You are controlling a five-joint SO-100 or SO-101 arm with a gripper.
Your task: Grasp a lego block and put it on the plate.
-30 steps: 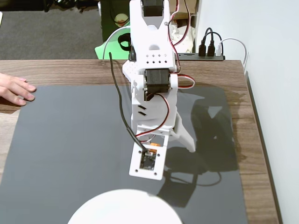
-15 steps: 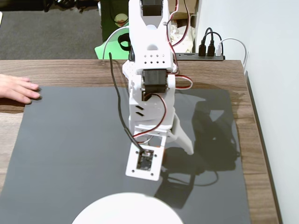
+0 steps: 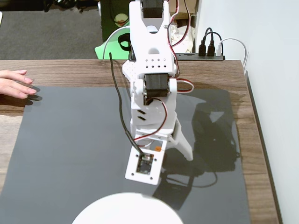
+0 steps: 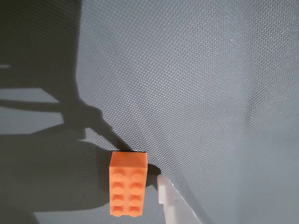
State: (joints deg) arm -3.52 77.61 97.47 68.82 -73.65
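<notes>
An office or hobby room: wooden tabletop (image 3: 56, 70), black mat (image 3: 70, 154), power strip (image 3: 205, 57), grey carpet (image 3: 46, 32).

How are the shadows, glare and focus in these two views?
Fixed view: sharp; the arm throws a hard shadow to the picture's right on the glossy dark mat, and the plate is nearly blown out. Wrist view: mat weave and lego block are sharp, broad shadows fill the left, and the near gripper finger is pale and blurred.

arm (image 3: 149, 93) leaned slightly further toward the plate (image 3: 126, 209), person's hand (image 3: 14, 83) drawn back toward the left edge
</notes>
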